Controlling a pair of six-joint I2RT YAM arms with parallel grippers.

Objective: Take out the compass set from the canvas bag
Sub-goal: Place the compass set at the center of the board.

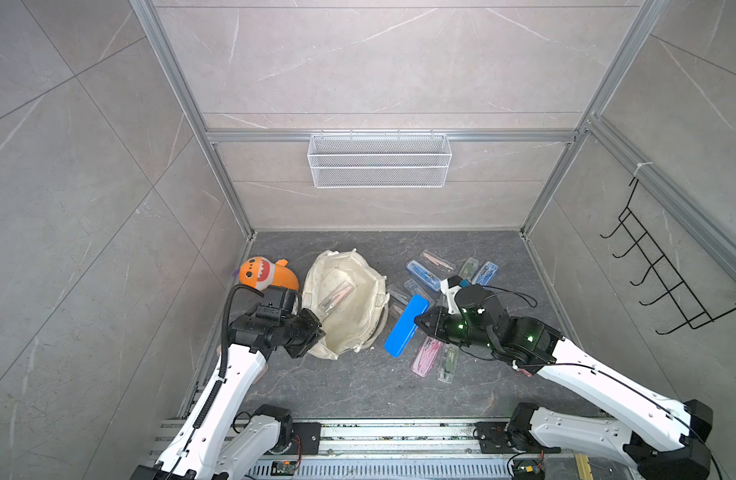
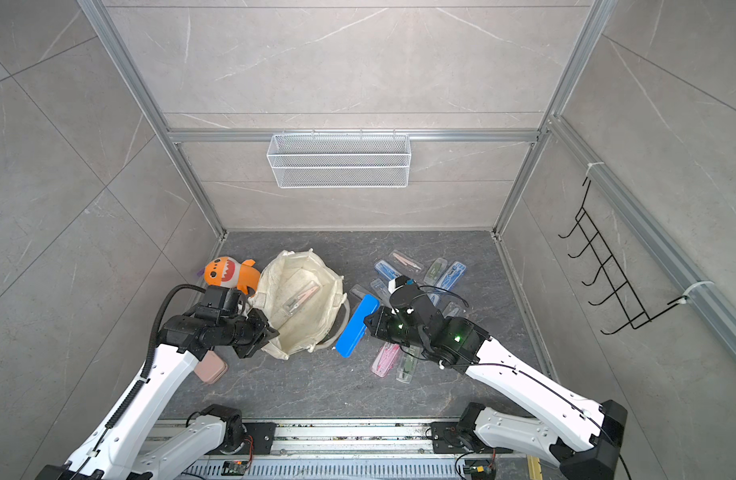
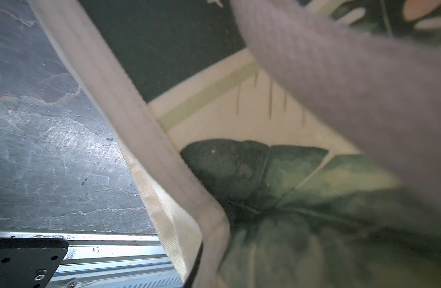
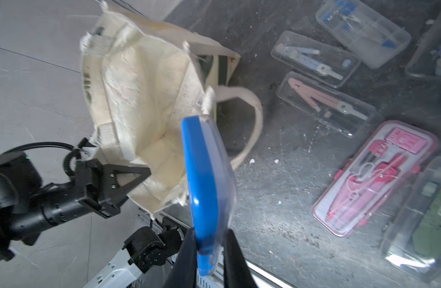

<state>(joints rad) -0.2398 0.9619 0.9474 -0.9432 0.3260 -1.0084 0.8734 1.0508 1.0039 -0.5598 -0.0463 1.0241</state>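
The cream canvas bag (image 1: 358, 320) lies open on the dark floor in both top views, its mouth spread wide. My left gripper (image 1: 317, 331) is shut on the bag's near rim (image 3: 139, 112); the right wrist view shows the left gripper (image 4: 146, 172) pinching that edge. My right gripper (image 1: 417, 321) is shut on one end of a blue compass set (image 1: 405, 326), held on edge just right of the bag. The black fingers (image 4: 189, 239) clamp the blue compass set (image 4: 204, 174). A clear case with a pink compass (image 1: 337, 297) lies inside the bag.
An orange shark plush (image 1: 266, 274) sits left of the bag. Several clear compass cases (image 1: 430, 266) and a pink case (image 1: 426, 357) lie around my right arm. A pink box (image 2: 210, 370) lies under my left arm. A wire basket (image 1: 378, 160) hangs on the back wall.
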